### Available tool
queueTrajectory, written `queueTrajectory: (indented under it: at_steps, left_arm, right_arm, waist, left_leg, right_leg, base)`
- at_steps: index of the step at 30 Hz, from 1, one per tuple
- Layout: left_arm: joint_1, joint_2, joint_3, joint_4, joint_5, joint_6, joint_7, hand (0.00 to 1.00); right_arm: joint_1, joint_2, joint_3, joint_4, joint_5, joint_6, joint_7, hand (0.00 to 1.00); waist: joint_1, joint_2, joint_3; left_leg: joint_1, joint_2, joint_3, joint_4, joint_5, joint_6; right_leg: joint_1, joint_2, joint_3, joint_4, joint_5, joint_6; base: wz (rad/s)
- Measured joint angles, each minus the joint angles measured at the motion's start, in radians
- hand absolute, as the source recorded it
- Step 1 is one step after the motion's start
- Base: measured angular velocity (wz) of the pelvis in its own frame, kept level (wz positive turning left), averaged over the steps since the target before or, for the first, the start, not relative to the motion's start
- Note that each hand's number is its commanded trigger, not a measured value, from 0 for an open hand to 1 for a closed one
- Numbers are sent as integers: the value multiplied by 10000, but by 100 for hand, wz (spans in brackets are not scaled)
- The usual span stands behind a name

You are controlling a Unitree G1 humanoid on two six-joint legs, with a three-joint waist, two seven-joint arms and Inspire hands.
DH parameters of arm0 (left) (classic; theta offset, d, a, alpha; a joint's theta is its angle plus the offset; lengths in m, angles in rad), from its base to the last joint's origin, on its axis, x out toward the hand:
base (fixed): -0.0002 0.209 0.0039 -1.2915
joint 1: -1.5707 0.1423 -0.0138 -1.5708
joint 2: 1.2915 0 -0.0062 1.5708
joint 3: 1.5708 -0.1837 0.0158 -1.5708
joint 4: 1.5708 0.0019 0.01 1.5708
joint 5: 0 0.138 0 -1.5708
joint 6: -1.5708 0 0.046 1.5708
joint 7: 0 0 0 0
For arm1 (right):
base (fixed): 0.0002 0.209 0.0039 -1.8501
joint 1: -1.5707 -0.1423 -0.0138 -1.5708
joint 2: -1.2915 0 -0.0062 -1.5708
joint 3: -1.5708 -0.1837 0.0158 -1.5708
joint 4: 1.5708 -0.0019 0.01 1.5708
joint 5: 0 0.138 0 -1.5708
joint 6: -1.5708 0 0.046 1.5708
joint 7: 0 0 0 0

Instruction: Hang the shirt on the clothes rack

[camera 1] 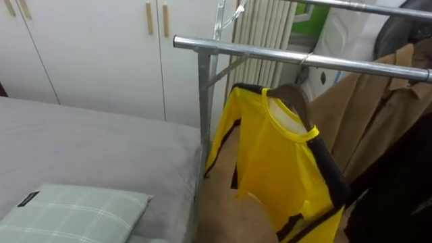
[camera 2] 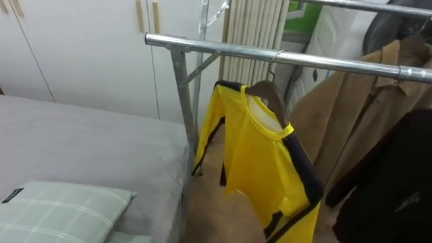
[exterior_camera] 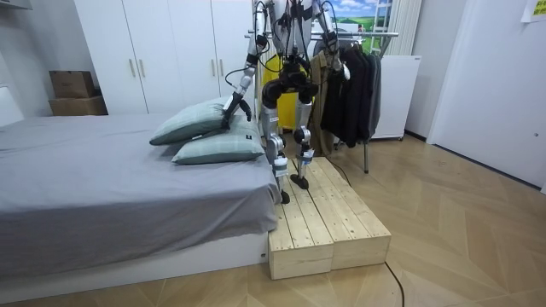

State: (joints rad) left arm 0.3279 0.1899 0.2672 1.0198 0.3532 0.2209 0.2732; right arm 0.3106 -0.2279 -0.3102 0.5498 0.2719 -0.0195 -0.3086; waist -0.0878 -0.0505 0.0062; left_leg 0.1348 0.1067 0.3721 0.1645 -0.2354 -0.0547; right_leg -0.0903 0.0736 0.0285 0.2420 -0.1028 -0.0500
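White wardrobes (camera 1: 101, 54) back a bedroom where a grey bed (camera 1: 81, 148) with a checked pillow (camera 1: 81, 209) runs up to a metal clothes rack. The robot stands on a low wooden platform (exterior_camera: 328, 222) between bed and rack, facing the rail (camera 1: 270, 52).

The yellow shirt (camera 1: 283, 169) is already up. It sits on a wooden hanger (camera 1: 293, 94) whose hook is over the rail, and it hangs free near the rack's end post, just beside a brown coat (camera 1: 378, 101) and darker clothes (exterior_camera: 354, 85) further along. One shoulder droops lower than the other (the shirt looks a little skewed on the hanger), but nothing is holding it.

The left hand (exterior_camera: 236, 107) is low, near the pillows at the bed's edge, and the right hand (exterior_camera: 333, 64) is by the hung coats. Both are wide open and holding nothing.

Judging by this, the hanging itself is done for this shirt. What may be left is a small straightening, or fetching another garment, though I see none lying on the bed.
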Motion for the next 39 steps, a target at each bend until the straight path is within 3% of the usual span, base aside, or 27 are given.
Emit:
queueTrajectory:
  at_steps: [4,7,17,23,31,39]
  left_arm:
    - [-11,-23,-46,95,-165,-109,-5,0]
    - [-42,-23,-46,275,-189,-224,-87,0]
    - [-540,-36,-642,1062,-379,-331,-215,0]
    - [-732,-258,-649,1219,-380,-356,-217,0]
    - [-932,-272,-965,1286,-687,-606,-483,0]
    - [-1771,-305,-1747,1534,-1309,-1672,-973,0]
  right_arm:
    - [284,529,219,1683,14,89,818,0]
    - [242,698,254,2522,148,72,1565,0]
    - [-18,807,1721,4923,783,79,3801,0]
    - [-178,939,1738,5438,1200,63,4467,0]
    - [-423,991,1696,5888,1221,-15,4797,0]
    - [-743,1003,1800,5856,1124,-41,4842,0]
  waist:
    - [-182,27,14]
    - [-202,39,-7]
    - [-199,140,-5]
    - [-192,409,4]
    - [-210,419,-4]
    - [-161,430,-5]
  left_leg:
    - [108,6,123,-20,-43,-14]
    - [163,27,324,11,-104,-23]
    - [161,8,371,50,-153,6]
    - [121,-3,361,14,-160,0]
    - [-7,-14,333,27,-160,1]
    - [44,-36,350,4,-158,5]
  right_leg:
    - [-1,89,302,127,-59,-3]
    - [-40,162,502,195,-61,0]
    - [-62,136,459,145,-28,42]
    - [-177,163,521,137,-52,59]
    - [-309,143,522,136,-58,53]
    - [-298,138,504,153,-51,65]
  base:
    - [-13]
    - [-18]
    - [-2]
    - [-2]
    - [0]
    - [-2]
